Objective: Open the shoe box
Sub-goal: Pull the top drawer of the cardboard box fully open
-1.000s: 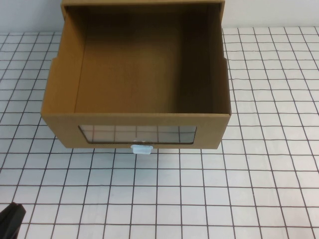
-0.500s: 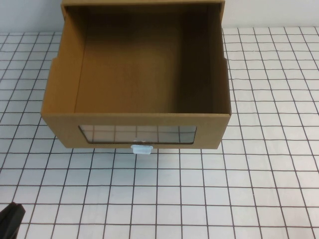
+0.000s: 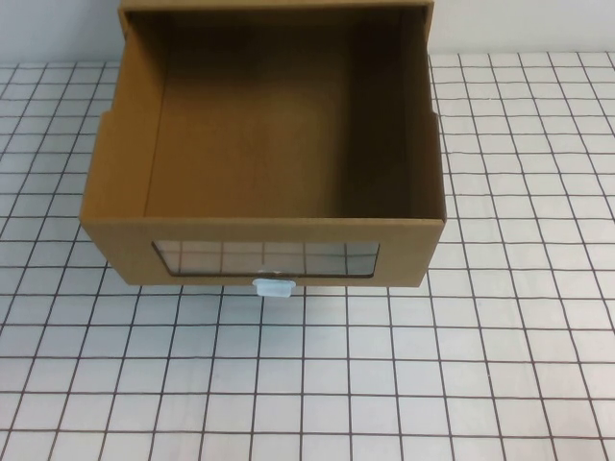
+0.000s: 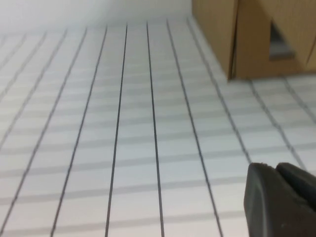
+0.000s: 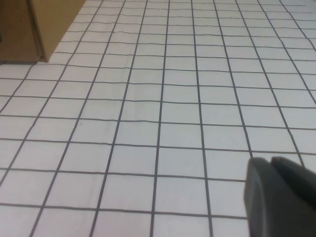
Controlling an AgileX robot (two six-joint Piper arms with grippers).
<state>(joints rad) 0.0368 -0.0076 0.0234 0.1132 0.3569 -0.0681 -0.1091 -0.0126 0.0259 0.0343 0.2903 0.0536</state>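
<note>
High view: the shoe box (image 3: 288,144) sits at the far middle of the gridded counter (image 3: 384,384). Its drawer looks drawn out toward the robot and shows an empty inside, so the opening looks done. It reads as plain cardboard: probably light, stiff along the folds, easy to dent on the thin walls, and likely to slide on the smooth counter if tugged. The best hold looks like the small pale pull tab (image 3: 273,286) under the clear window (image 3: 265,257) on the front wall, though it is tiny and may be slick. Open counter lies in front of the shoe box and on both sides, and neither arm shows here.

Left wrist view: the left end effector (image 4: 275,170) hangs over bare counter, well apart from the shoe box corner, its fingers pressed together on nothing.

Right wrist view: the right end effector (image 5: 270,162) is closed and empty, also well apart from the shoe box.
</note>
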